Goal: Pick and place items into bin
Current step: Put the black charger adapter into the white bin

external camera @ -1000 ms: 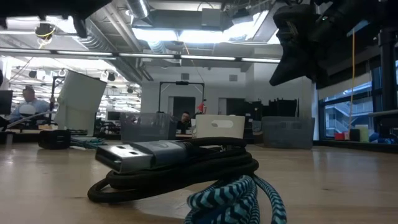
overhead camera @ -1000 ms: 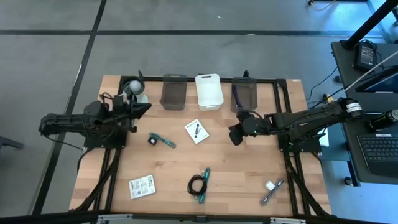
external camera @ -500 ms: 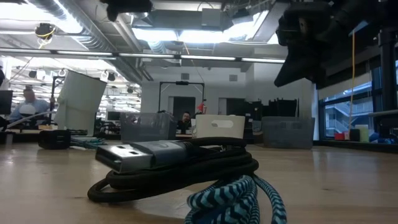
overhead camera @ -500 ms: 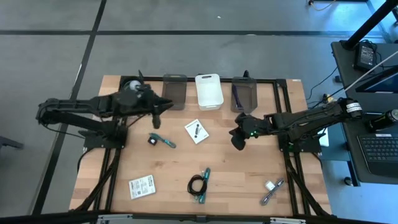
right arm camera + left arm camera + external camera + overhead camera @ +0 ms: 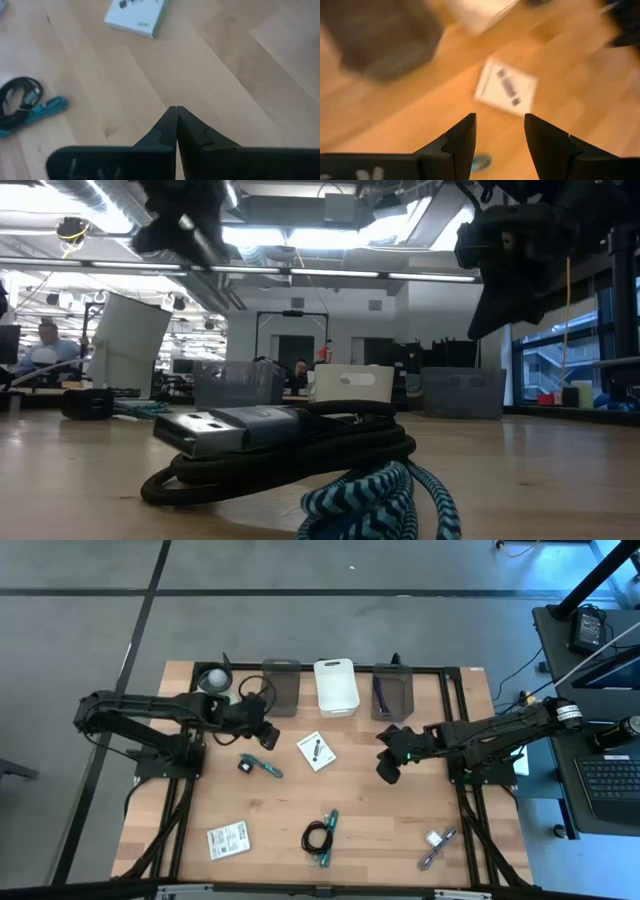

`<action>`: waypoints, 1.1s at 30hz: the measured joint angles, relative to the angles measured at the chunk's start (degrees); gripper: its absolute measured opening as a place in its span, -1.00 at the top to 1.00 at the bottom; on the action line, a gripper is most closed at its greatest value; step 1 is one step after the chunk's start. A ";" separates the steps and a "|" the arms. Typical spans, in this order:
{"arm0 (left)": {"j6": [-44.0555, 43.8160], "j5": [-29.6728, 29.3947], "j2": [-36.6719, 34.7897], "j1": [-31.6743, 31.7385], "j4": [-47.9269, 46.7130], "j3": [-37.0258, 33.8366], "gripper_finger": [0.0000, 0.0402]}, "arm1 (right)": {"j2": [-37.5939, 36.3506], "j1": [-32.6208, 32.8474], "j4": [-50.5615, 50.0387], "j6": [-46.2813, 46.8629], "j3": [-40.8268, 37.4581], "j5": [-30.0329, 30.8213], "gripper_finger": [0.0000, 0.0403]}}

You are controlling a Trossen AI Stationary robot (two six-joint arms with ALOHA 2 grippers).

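Left claw [image 5: 268, 732] swung out toward white card [image 5: 316, 750] | fingers apart, seemingly empty | right claw [image 5: 176, 117] closed, empty

2 dark, slender, jointed arms. The left hand [image 5: 499, 142] shows 2 matte black, wedge-shaped fingers; the right hand [image 5: 175, 131] has the same black, tapered fingers on a flat black block.

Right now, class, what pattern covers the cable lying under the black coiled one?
Teal-and-black braid on the lower cable, clearest in the low view.
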 joint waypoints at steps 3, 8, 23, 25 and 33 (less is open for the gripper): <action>-7.57 -0.24 1.68 -1.12 -9.18 -0.02 0.20 | 0.00 0.00 -1.74 -0.11 0.00 -0.35 0.96; -23.30 -0.36 3.93 -5.26 -21.78 -0.07 0.23 | 0.00 0.00 -2.56 -1.60 0.00 -0.36 0.96; -68.84 8.34 13.01 -13.91 -28.36 -0.07 0.26 | 0.00 0.00 -1.90 -5.92 0.00 -0.32 0.96; -74.54 9.70 14.73 -14.52 -28.36 -0.07 0.25 | 0.00 0.00 -1.84 -6.28 0.00 -0.32 0.96; -77.34 7.72 19.57 -14.78 -28.02 -0.07 0.25 | -0.02 0.00 -1.82 -9.02 0.00 -2.57 0.96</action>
